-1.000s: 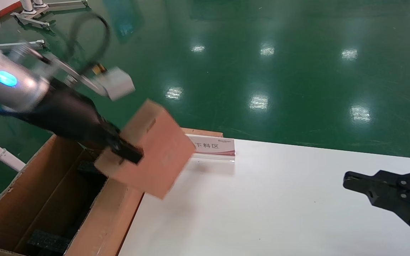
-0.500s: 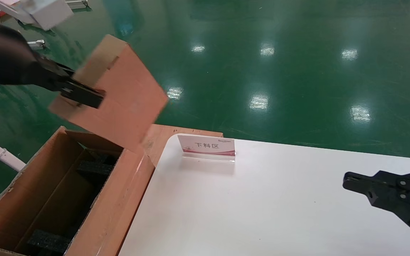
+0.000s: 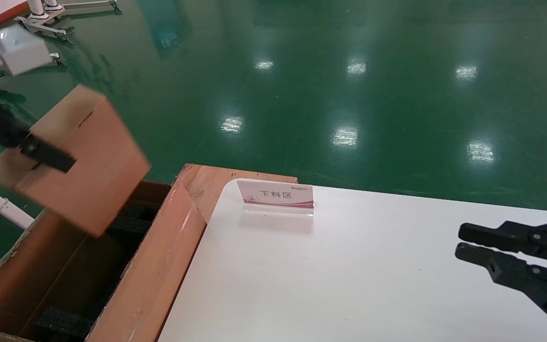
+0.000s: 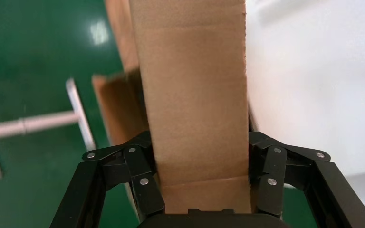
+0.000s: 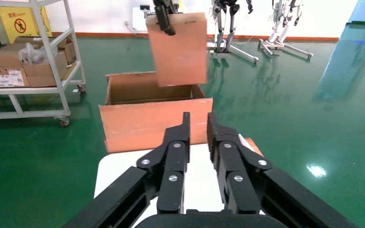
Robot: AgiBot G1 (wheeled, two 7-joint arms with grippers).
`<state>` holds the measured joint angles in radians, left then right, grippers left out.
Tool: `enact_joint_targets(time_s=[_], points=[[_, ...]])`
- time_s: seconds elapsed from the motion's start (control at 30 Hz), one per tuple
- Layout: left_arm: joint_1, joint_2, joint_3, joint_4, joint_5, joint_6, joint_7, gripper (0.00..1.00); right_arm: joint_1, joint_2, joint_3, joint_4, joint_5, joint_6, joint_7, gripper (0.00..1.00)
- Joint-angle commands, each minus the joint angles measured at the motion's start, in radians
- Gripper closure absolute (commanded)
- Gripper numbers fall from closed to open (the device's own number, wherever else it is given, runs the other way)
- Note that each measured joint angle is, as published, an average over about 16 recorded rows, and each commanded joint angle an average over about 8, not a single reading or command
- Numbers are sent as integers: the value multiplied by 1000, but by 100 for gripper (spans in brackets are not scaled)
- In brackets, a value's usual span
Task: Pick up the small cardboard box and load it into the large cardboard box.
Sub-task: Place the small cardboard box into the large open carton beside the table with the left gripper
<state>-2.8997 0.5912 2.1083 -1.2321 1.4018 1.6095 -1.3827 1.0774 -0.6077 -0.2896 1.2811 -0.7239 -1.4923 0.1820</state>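
Transfer phase, carton in the air. The left gripper (image 4: 202, 190), black and two-fingered, pinches the small reddish-brown corrugated cardboard box (image 3: 76, 159) by its broad faces; in the left wrist view the finger pads (image 4: 145, 183) press flat against opposite sides of the carton. The small box hangs tilted above the open mouth of the large brown corrugated cardboard box (image 3: 159, 266), apart from it, over the end farther from the robot. The right wrist view confirms this: the small box (image 5: 178, 45) sits above the rim of the large box (image 5: 154, 124), its lower edge about level with that rim.

Judged step: carrying done, lowering not yet begun. The next move calls for levelling the tilted carton, bringing it down between the upright flaps, and parting the fingers only once it is seated inside. Black foam blocks (image 3: 64, 323) lie on the large box's floor, so a clear patch between them should be aimed for; a corner catching a flap is the likely fault.

The right gripper (image 3: 461, 242) is parked over the white table (image 3: 349, 285), its fingers slightly parted and holding nothing. A small white placard with a red band (image 3: 276, 195) stands near the table's far edge, beside a brown wooden board (image 3: 207, 183). The large box stands against the table's left side. The floor (image 3: 349, 71) is glossy green; a white shelving rack (image 5: 33, 61) holding cartons stands beyond.
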Motion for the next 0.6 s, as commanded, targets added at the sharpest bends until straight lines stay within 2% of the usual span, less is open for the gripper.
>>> enact_joint_targets(time_s=[0.03, 0.17, 0.33, 0.6], points=[[-11, 23, 69, 19, -3, 2, -8, 100, 0, 0, 0, 0, 0, 0, 0, 0], [-18, 56, 176, 75, -39, -1, 4, 100, 0, 0, 0, 0, 0, 0, 0, 0], [-8, 59, 274, 143, -91, -13, 40, 100, 0, 0, -1, 0, 0, 0, 0, 0], [19, 15, 352, 229, -130, -35, 109, 100, 0, 0, -1, 0, 1, 1, -1, 0]])
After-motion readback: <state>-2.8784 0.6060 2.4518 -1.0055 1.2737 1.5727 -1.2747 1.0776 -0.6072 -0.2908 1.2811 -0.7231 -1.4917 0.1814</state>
